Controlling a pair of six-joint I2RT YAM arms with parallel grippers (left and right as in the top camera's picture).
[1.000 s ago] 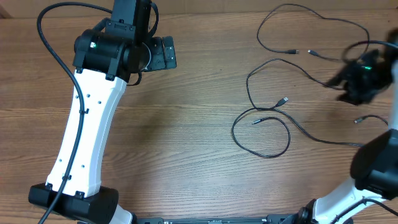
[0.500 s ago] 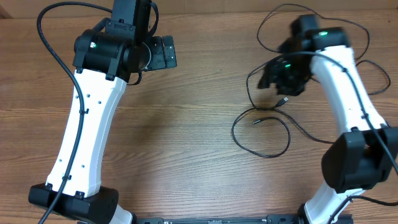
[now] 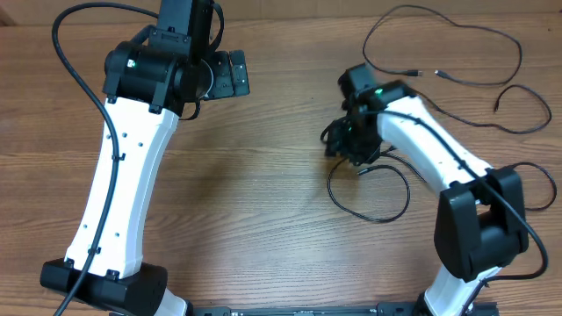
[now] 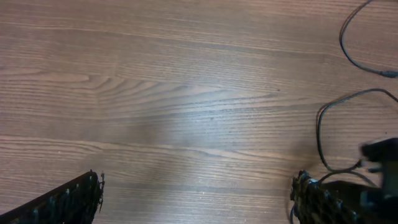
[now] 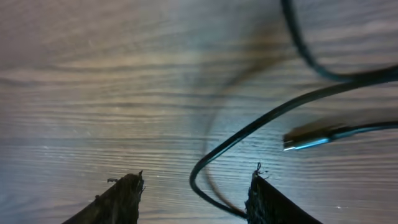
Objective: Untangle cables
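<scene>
Several thin black cables lie spread on the right half of the wooden table. One long cable (image 3: 457, 31) arcs along the top right, with plug ends near the middle. A second cable forms a loop (image 3: 373, 197) below my right gripper (image 3: 339, 140). In the right wrist view my right gripper (image 5: 198, 175) is open low over the table, a bend of this cable (image 5: 214, 149) lies between its fingers, and a silver plug (image 5: 306, 139) lies to the right. My left gripper (image 3: 226, 75) is open and empty at the upper left; its view (image 4: 198, 179) shows bare wood and a cable (image 4: 319, 127).
A further cable strand (image 3: 527, 123) runs along the far right edge. My right arm's white link (image 3: 439, 149) crosses over part of the cables. The right gripper's dark body (image 4: 380, 152) shows at the right edge of the left wrist view.
My right arm has swung from the far right edge to the left and down over the cable loop. The left arm has not moved.
</scene>
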